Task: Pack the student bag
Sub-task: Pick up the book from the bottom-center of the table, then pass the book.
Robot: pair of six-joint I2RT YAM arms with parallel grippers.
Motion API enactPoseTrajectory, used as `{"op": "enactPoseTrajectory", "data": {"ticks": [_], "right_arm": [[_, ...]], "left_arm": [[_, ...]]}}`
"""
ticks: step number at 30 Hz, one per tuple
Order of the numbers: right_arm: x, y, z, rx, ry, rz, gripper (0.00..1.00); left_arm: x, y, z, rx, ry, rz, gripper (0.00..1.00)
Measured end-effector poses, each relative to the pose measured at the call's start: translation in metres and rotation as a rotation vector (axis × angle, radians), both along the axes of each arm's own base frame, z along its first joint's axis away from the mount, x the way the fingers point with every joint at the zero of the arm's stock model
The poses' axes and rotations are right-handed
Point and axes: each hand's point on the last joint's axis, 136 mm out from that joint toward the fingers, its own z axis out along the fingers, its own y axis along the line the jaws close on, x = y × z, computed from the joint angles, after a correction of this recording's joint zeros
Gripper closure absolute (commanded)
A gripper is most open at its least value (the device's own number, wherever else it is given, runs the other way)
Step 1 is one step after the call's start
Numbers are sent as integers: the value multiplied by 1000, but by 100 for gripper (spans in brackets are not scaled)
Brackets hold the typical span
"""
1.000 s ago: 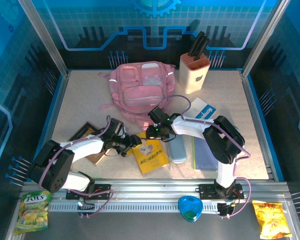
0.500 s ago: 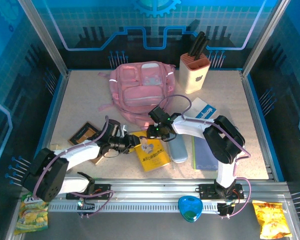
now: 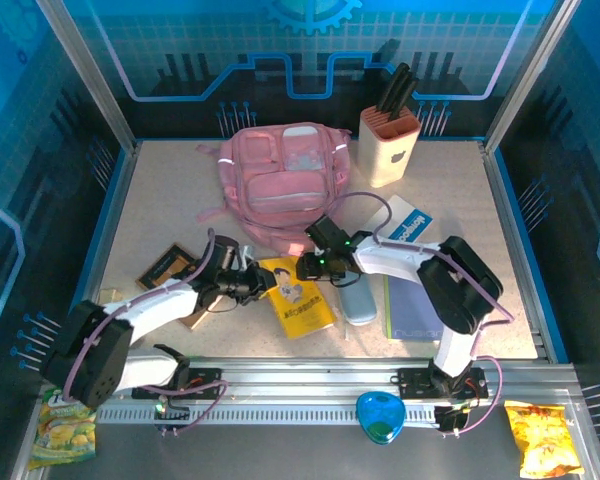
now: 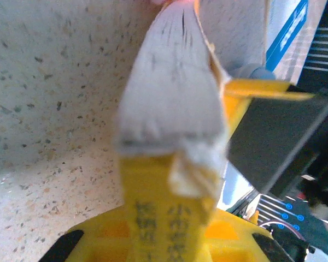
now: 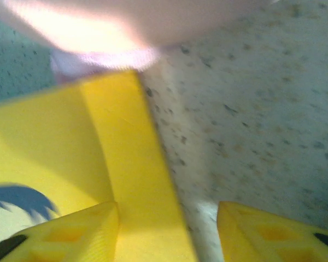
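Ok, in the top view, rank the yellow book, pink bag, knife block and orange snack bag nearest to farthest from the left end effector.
1. yellow book, at the left end effector, centre front.
2. student bag, behind it, toward the back.
3. knife block, back right.
4. orange snack bag, near right corner.

A yellow book (image 4: 172, 93) is seen end-on in the middle of the frame, its spine worn grey-white in the upper part and printed characters visible on the yellow strip below. It is gripped at the spine edge by the left gripper (image 4: 164, 232), with yellow fingers (image 4: 101, 234) pressed on either side. Speckled tabletop (image 4: 54, 82) lies to the left. A dark block (image 4: 273, 142) is seen at the right.
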Motion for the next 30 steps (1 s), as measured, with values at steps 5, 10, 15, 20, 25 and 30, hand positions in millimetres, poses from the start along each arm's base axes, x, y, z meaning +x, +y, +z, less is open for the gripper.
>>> {"op": "enactPoseTrajectory", "data": {"ticks": [5, 10, 15, 20, 25, 30], "right_arm": [[13, -24, 45, 106, -100, -56, 32], [42, -42, 96, 291, -221, -146, 23], [47, -48, 101, 415, -196, -208, 15], [48, -41, 109, 572, -134, -268, 9], [51, -25, 128, 753, -72, -309, 8], [51, -5, 145, 893, -4, -340, 11]], "left_arm": [[12, 15, 44, 11, -95, 29, 100], [39, 34, 98, -6, -215, 104, 100], [63, 46, 147, -29, -324, 163, 100], [91, 57, 161, -59, -351, 261, 100], [122, 58, 156, -132, -316, 365, 100], [146, 54, 155, -221, -291, 428, 100]]}}
